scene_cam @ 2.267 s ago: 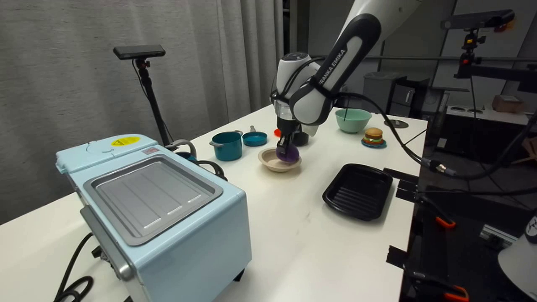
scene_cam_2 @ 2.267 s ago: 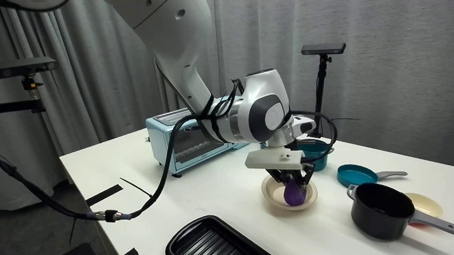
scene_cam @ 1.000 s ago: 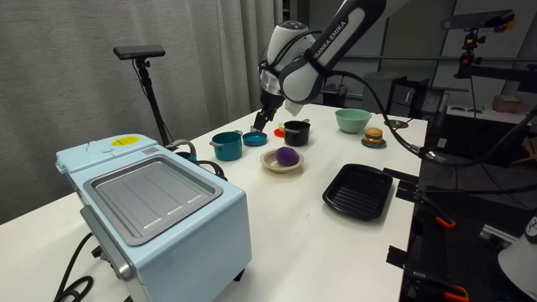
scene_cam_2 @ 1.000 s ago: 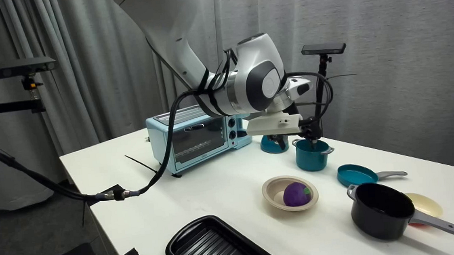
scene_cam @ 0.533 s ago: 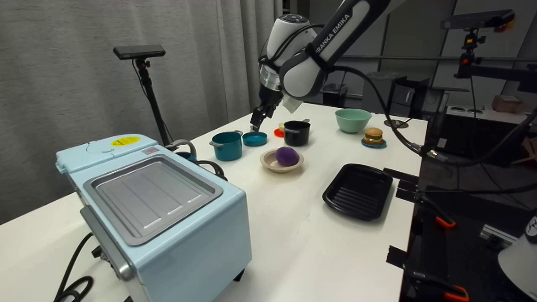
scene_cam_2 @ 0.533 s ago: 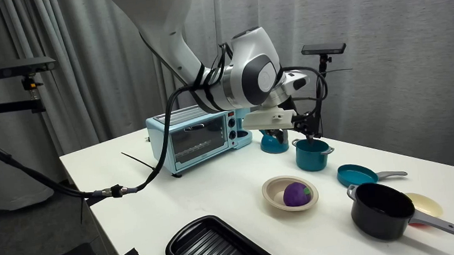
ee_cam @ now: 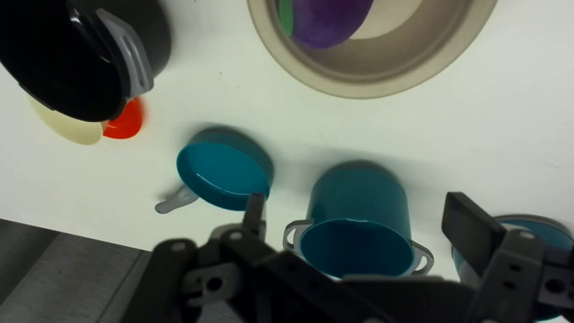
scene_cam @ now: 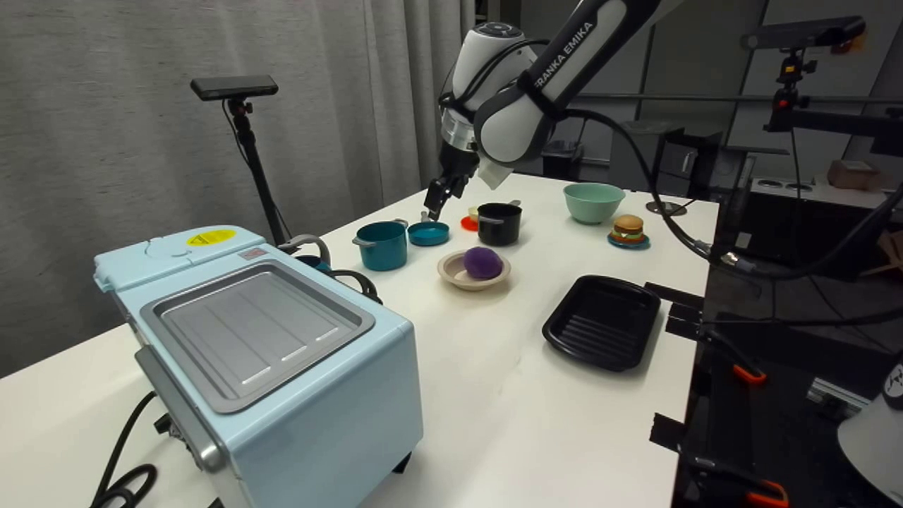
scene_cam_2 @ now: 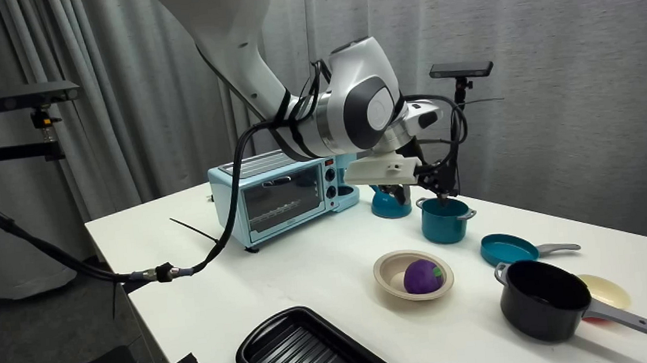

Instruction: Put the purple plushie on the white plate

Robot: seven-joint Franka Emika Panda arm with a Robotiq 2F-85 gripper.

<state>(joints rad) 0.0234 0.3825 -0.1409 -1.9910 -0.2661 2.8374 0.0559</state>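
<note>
The plushie (scene_cam_2: 420, 278) and plate (scene_cam_2: 387, 274) look matt, the curtain (scene_cam_2: 579, 127) cloth, the oven (scene_cam: 331, 416) glossy.

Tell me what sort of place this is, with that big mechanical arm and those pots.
Most likely a robotics lab made up like a kitchen, though I can't be sure. The robot arm and stand-mounted camera suggest a lab; the toaster oven gives the kitchen look.

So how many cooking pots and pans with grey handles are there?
3: in both exterior views, a shallow round teal frying pan sits between a deep teal two-handled pot and a deep black saucepan. The white robot arm may hide others.
</note>
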